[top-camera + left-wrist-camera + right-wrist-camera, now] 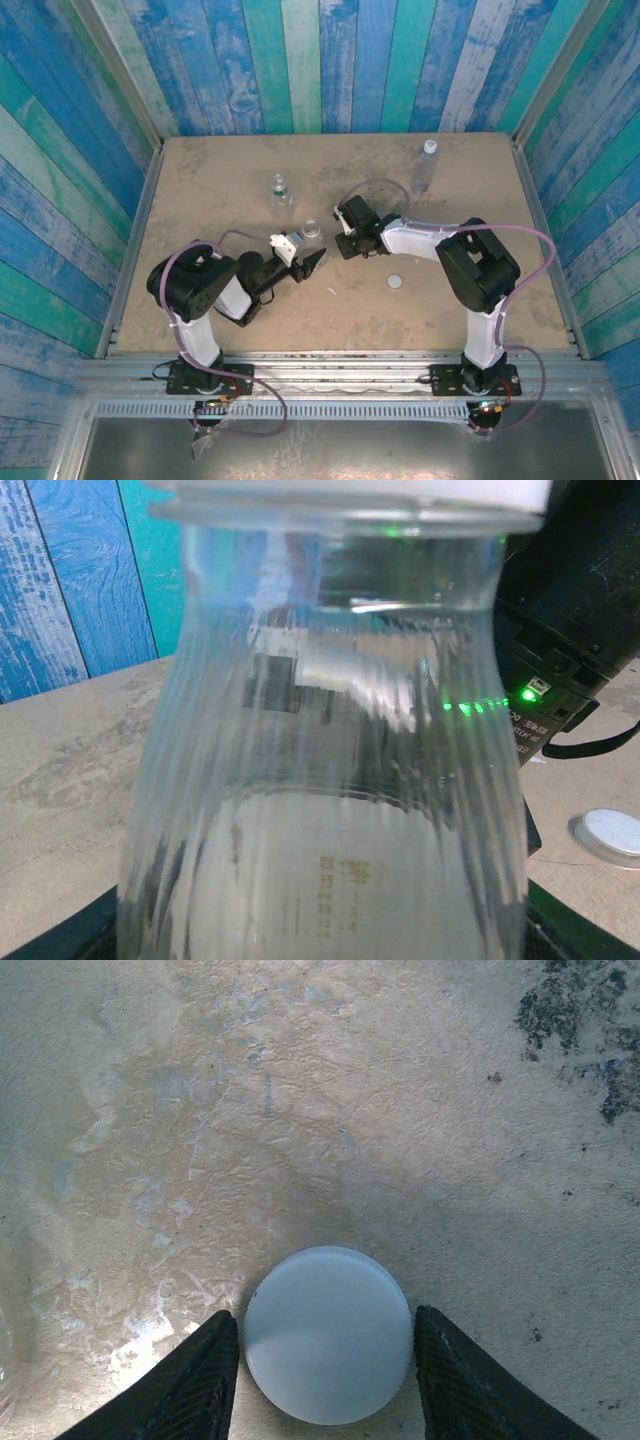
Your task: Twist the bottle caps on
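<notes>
At table centre, the short clear plastic bottle [312,228] stands between the left gripper's [312,260] fingers; clamped or not, I cannot tell. At its three o'clock, the right gripper [325,1320] brackets a small round white plastic cap [328,1345], jaws slightly apart. It looks light and slick — pinch its rim.
</notes>
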